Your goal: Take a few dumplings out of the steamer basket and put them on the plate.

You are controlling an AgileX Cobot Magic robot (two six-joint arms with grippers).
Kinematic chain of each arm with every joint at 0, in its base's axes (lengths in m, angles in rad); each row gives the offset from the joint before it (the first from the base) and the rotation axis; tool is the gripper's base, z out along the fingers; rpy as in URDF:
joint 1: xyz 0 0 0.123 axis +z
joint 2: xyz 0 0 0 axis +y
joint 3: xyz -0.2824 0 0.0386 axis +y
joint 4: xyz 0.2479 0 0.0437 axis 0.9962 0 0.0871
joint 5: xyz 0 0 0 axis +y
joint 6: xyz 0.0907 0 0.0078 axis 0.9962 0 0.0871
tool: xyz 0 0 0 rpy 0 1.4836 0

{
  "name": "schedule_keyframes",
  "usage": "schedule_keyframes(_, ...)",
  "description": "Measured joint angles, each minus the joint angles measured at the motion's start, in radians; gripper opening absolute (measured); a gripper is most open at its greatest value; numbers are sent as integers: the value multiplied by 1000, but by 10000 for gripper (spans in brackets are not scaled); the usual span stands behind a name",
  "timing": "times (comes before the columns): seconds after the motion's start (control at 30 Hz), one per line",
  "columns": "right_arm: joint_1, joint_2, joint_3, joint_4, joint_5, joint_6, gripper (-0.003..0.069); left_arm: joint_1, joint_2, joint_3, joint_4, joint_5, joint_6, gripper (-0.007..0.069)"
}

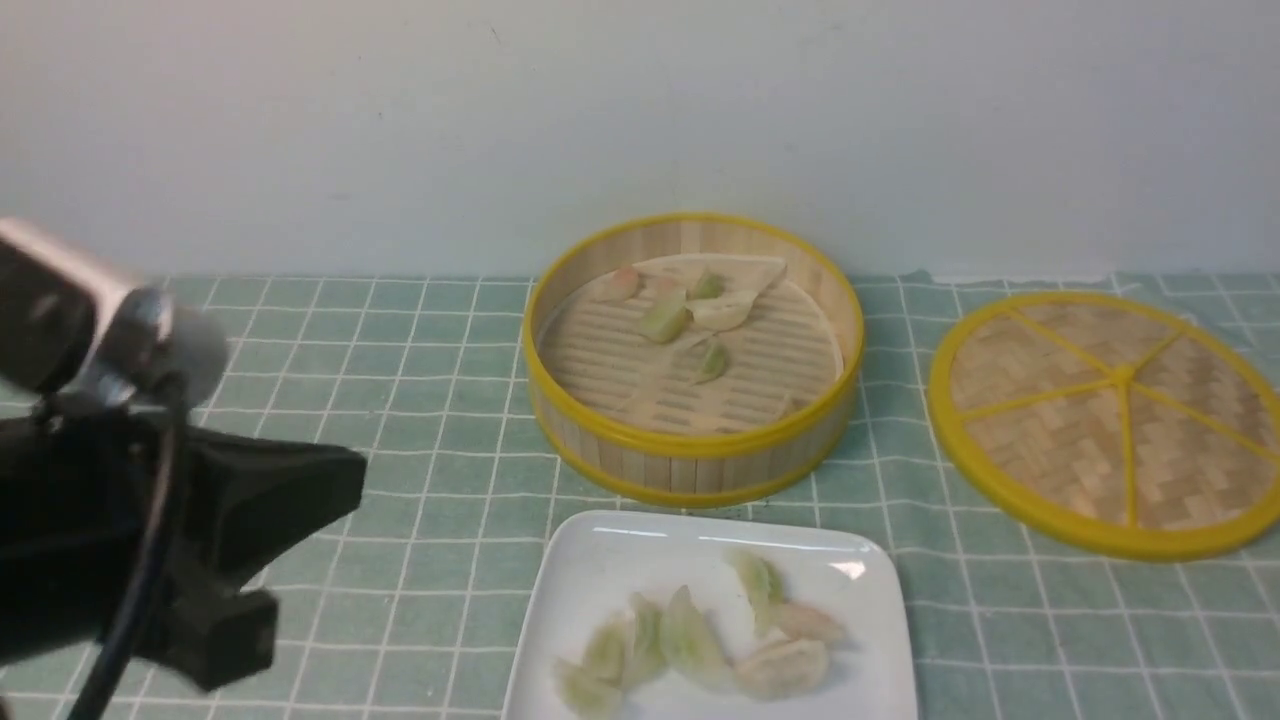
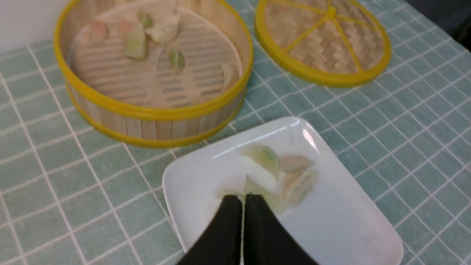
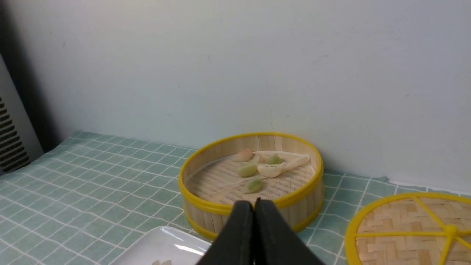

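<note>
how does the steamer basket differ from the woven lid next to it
The steamer basket has a raised slat wall; the woven lid is a flat disc. The basket floor is slatted; the lid face is woven, with yellow spokes. The basket holds dumplings; the lid holds none. Both are round with yellow rims.

The round bamboo steamer basket (image 1: 690, 445), with a slatted floor, low slat wall and yellow rims, stands upright and uncovered just behind the plate (image 1: 600, 560). A handful of dumplings (image 1: 665, 322) lies scattered over the far half of its floor: small crescents, mostly pale green, one pinkish and one whitish. The plate is glossy white, rounded-square and shallow. On it sits a loose cluster of perhaps seven more, some touching or overlapping, green ones towards the left and whitish-pink ones towards the right.
</note>
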Motion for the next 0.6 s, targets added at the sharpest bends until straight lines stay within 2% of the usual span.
schedule_keyframes(0.23, 0, 0, 0, -1, 0, -1, -15, 0, -378, 151, -55, -99, -3, -6)
schedule_keyframes(0.6, 0, 0, 0, -1, 0, -1, -15, 0, -642, 183, -109, -84, -6, -6)
